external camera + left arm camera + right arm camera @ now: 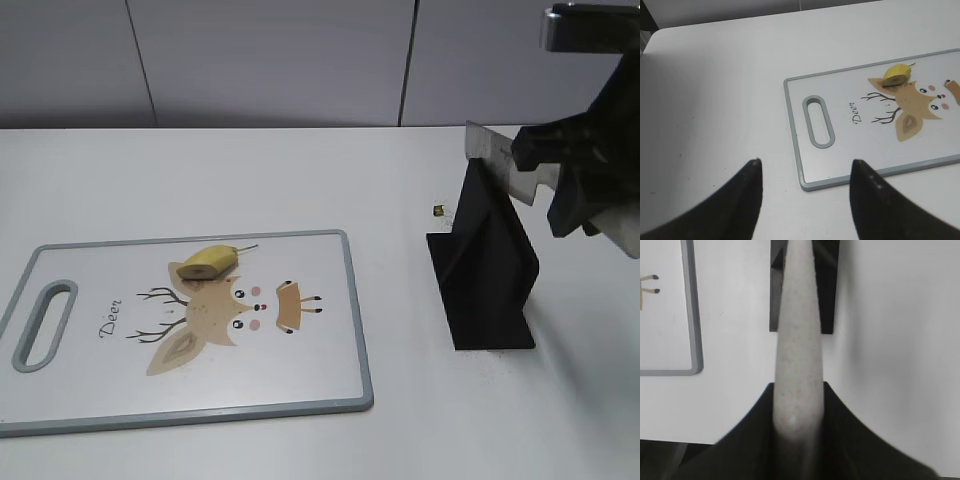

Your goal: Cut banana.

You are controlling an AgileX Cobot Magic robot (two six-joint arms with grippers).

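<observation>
A short yellow banana piece (208, 263) with a thin stem lies on the deer-printed cutting board (300, 380); it also shows in the left wrist view (897, 75) on the board (850, 150). My right gripper (548, 172) is shut on the knife's pale speckled handle (799, 340) and holds the knife blade (488, 145) over the black knife stand (485, 260). My left gripper (805, 165) is open and empty, high over the table near the board's handle-end corner. It does not show in the exterior view.
The black stand (827, 285) sits right of the board's edge (692, 315). A small dark scrap (439, 210) lies on the white table behind the stand. A grey wall runs along the back.
</observation>
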